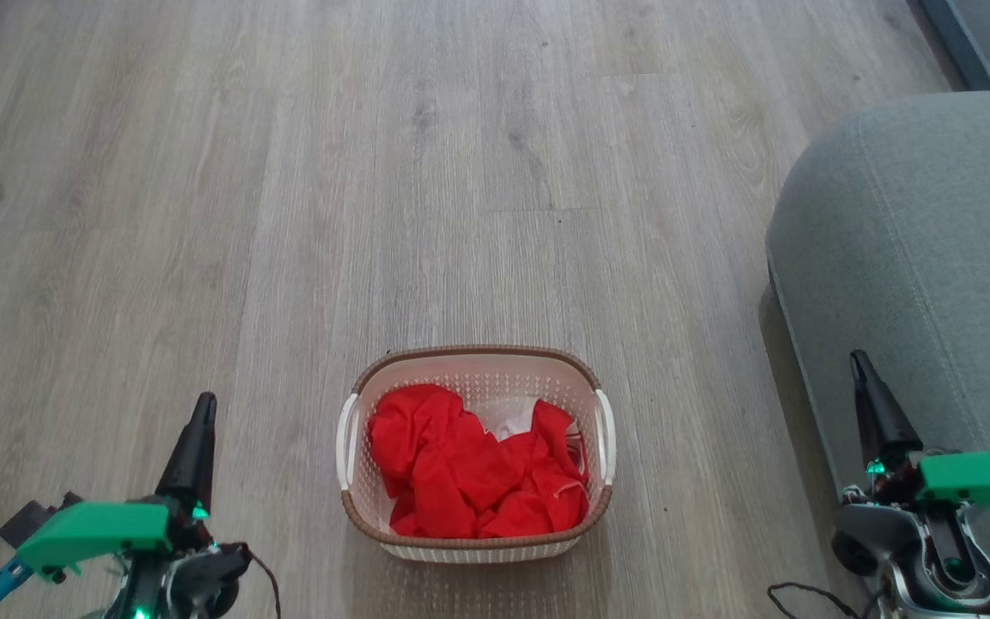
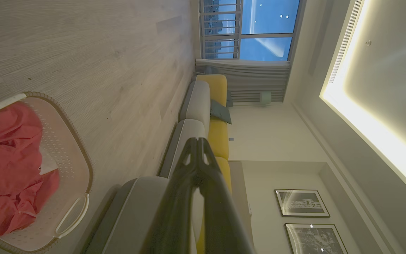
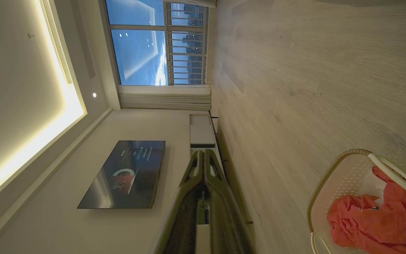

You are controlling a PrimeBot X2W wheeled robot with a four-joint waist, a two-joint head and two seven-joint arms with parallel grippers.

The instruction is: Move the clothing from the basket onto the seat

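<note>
from my head view the basket (image 1: 473, 351) sits on the wood floor (image 1: 289, 215) at 6 o'clock, just ahead of me. the clothing (image 1: 461, 473) is piled inside it, bright red, with a pale piece (image 1: 514, 421) showing toward its 12 o'clock side. the seat (image 1: 916, 258) lies at 3 o'clock, apart from the basket. my left gripper (image 1: 203, 404) hangs at 8 o'clock and my right gripper (image 1: 858, 359) at 4 o'clock, near the seat's edge. both have their fingers pressed together and hold nothing.
</note>
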